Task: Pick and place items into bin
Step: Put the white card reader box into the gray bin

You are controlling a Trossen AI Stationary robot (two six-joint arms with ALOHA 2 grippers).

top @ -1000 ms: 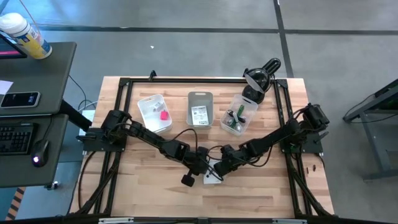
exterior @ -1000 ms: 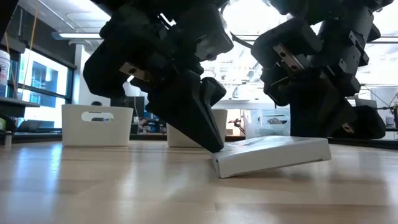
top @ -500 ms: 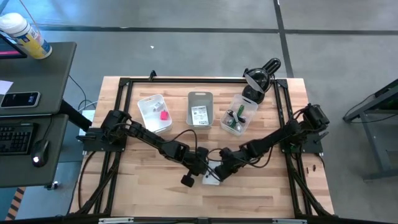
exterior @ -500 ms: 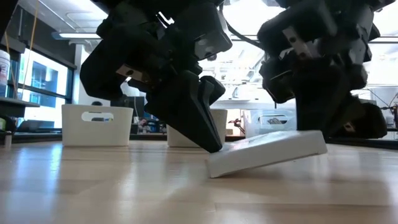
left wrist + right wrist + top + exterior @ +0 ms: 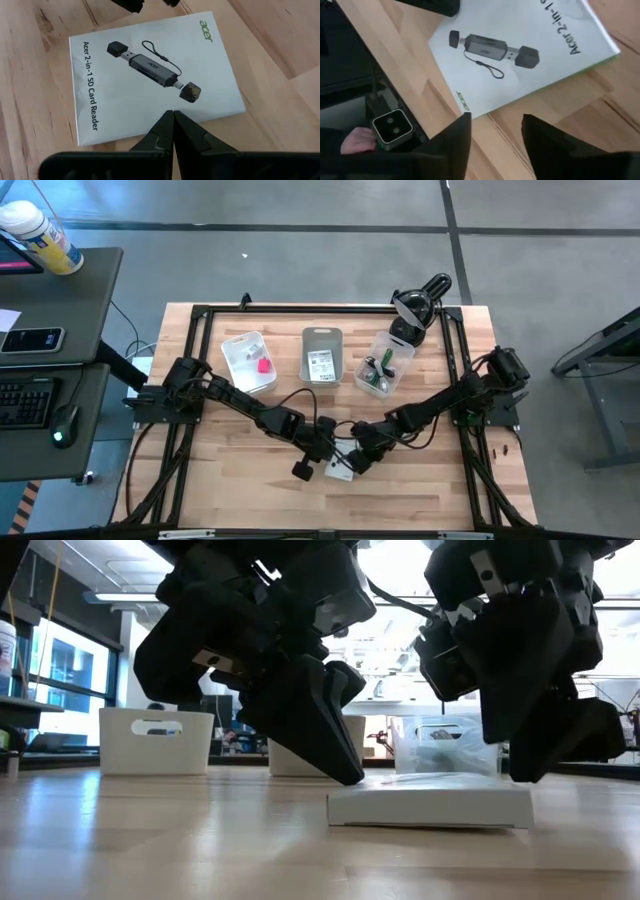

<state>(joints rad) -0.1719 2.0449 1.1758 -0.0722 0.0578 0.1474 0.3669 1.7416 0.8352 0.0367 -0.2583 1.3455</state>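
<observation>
A flat white card-reader box (image 5: 430, 808) lies flat on the wood near the table's front middle (image 5: 341, 472); it is printed "Acer 2-in-1 SD Card Reader" (image 5: 150, 75). My left gripper (image 5: 350, 776) is shut, and its tips rest on the box's left end. My right gripper (image 5: 495, 135) stands open at the box's right end (image 5: 520, 765), with the box's corner (image 5: 470, 114) just beyond its fingers. Three bins stand at the far side. The left one (image 5: 248, 360) holds a pink block (image 5: 264, 365). My left gripper presses its shut fingertips (image 5: 173, 116) down on the box's top face, just inside one long edge (image 5: 165, 107). The fingers slant down from the table's left. The box lies flat on the table under them. My right gripper: I cannot tell whether a fingertip (image 5: 464, 120) touches the box's corner.
The middle bin (image 5: 322, 355) holds a white printed card. The clear right bin (image 5: 383, 365) holds green and black pieces. A black lamp-like stand (image 5: 415, 305) is at the far right. A black frame (image 5: 200, 315) runs round the table.
My right gripper has opened and let go of the box's right end, and it has rolled at the wrist. That end was raised; it has dropped, so the box now lies flat. My left gripper has kept its shut tips on the box's left end.
</observation>
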